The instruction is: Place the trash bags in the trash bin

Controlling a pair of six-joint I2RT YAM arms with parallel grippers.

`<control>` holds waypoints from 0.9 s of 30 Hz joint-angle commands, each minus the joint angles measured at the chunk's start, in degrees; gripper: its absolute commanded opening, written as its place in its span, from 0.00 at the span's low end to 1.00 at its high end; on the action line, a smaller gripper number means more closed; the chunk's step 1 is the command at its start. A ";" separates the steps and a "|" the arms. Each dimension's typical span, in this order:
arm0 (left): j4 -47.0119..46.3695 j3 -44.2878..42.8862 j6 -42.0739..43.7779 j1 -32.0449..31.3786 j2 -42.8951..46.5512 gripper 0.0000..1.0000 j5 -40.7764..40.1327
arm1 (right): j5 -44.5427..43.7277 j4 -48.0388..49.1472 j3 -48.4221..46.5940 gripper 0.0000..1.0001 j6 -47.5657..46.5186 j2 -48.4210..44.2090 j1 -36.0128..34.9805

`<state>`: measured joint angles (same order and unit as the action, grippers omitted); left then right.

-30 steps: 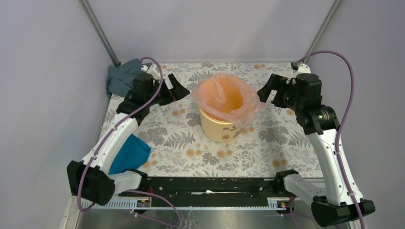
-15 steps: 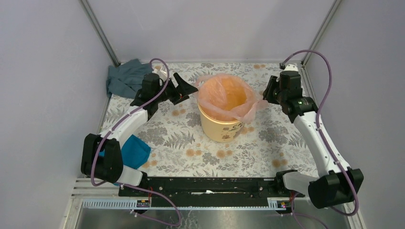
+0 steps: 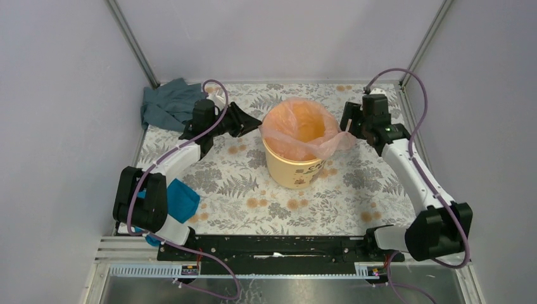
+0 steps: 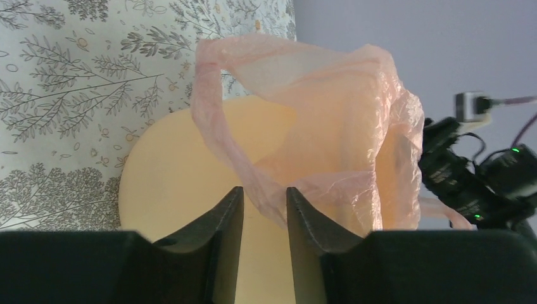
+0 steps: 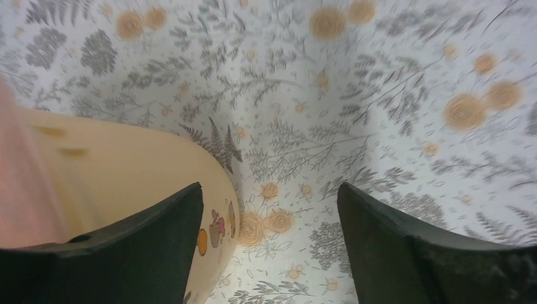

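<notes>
- At the bottom of the overhead view, we see both arm bases bolted to a table [image 3: 354,190] covered in a grey leaf-and-flower print.
- At the lower left, a bright teal cloth [image 3: 180,199] lies bunched just beside the left arm.
- In the centre stands the trash bin [image 3: 292,168], a yellow-orange bucket, upright, with dark print on its side.
- The trash bag [image 3: 297,126], a thin pale pink film, sits inside the bin. Its wrinkled top spills out over the rim.
- The left gripper [image 3: 253,120] is at the left side of the bin's rim. In its wrist view the jaws are narrowly parted, and a fold of the bag hangs into the slim gap between the fingertips [image 4: 231,209].
- The right gripper [image 3: 347,123] is at the right side of the rim, close to the bag's overhang. In its wrist view the jaws are spread wide, with the bin's wall beneath one finger.
- At the upper left, a grey-blue cloth [image 3: 166,104] lies crumpled in the table's far corner.
</notes>
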<state>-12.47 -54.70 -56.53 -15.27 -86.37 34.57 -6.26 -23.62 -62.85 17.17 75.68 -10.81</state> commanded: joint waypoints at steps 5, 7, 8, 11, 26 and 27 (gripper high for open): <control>-7.34 1.50 -2.96 0.25 0.61 0.20 3.92 | -11.50 -13.29 -16.27 1.00 -0.25 -7.53 0.20; -7.19 2.36 -2.84 0.24 1.74 0.20 3.93 | -11.55 -15.08 -19.15 1.00 -0.38 -8.05 0.17; -7.03 2.86 -2.73 0.24 2.19 0.20 3.89 | -11.07 -15.74 -20.35 1.00 -0.50 -8.12 0.17; -6.87 4.41 -2.62 0.24 3.22 0.20 4.18 | -8.34 -17.59 -23.51 1.00 -1.07 -8.04 0.17; -4.94 6.31 -1.31 0.15 5.37 0.19 4.83 | 35.94 -19.96 -28.19 0.98 -22.53 -6.13 -16.85; -4.71 6.27 -1.22 0.15 5.58 0.19 4.71 | 34.55 -22.56 -29.04 0.97 -23.18 -4.83 -18.20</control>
<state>-15.97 -48.21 -58.85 -15.27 -83.31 38.39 27.29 -38.48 -87.61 1.58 66.02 -23.92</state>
